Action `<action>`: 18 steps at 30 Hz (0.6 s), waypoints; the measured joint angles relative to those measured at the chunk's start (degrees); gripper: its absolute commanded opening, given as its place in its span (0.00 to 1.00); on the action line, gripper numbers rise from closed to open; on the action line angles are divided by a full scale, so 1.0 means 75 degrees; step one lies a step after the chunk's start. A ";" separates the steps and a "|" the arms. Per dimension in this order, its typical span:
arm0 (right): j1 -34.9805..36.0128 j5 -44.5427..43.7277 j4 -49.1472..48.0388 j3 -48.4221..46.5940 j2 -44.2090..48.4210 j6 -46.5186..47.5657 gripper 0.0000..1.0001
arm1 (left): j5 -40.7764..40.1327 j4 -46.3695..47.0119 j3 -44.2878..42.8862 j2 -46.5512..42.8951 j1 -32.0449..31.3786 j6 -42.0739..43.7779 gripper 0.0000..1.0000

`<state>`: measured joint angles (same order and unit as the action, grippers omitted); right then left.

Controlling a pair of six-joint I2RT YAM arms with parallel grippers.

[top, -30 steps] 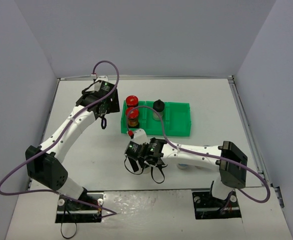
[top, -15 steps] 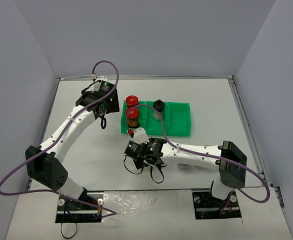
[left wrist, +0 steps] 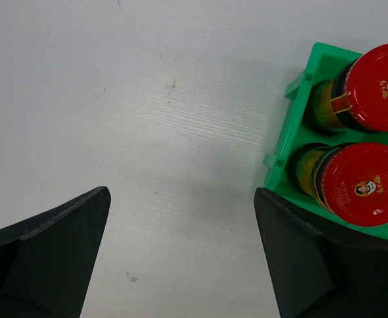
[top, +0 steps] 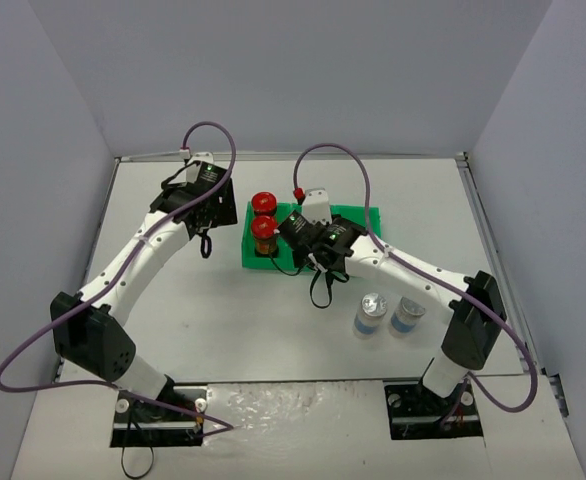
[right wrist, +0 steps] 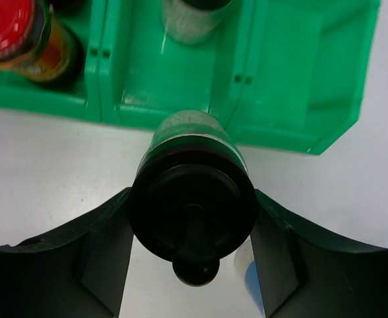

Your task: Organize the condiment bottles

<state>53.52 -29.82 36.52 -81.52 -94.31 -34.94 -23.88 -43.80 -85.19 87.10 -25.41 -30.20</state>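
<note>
My right gripper (right wrist: 193,200) is shut on a black-capped pale jar (right wrist: 193,199), held upright over the front edge of the green tray (right wrist: 300,86). A second pale jar (right wrist: 194,16) stands in the tray's middle compartment, its cap cut off by the frame. Two red-capped jars (top: 264,200) (top: 264,228) fill the left compartment. In the top view the right gripper (top: 295,243) hides the held jar. Two silver-capped jars with blue labels (top: 371,312) (top: 408,312) stand on the table. My left gripper (left wrist: 181,225) is open over bare table, left of the tray (left wrist: 293,152).
The tray's right compartment (right wrist: 306,59) holds nothing. White table surface (top: 203,310) lies between the two arms. Grey walls close in the table on the left, back and right. A purple cable (top: 343,160) arcs above the right wrist.
My right gripper closed on the black-capped jar near the table's front and carried it back to the tray's front edge. The two silver-capped jars came into view. The left arm stayed still.
</note>
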 measured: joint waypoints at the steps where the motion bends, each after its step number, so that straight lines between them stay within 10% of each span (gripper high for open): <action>1: -0.0134 -0.0068 0.0001 -0.0142 -0.0009 0.0089 0.00 | 0.0001 0.0000 0.0000 0.0003 0.0000 0.0000 0.88; 18: -0.1167 0.0116 -0.0719 -0.1255 -0.1436 0.0883 0.00 | 0.0000 -0.0010 0.0000 0.0016 0.0006 0.0003 0.88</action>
<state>44.77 -28.95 31.12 -90.94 -105.08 -28.32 -23.88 -43.88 -85.19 87.22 -25.36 -30.17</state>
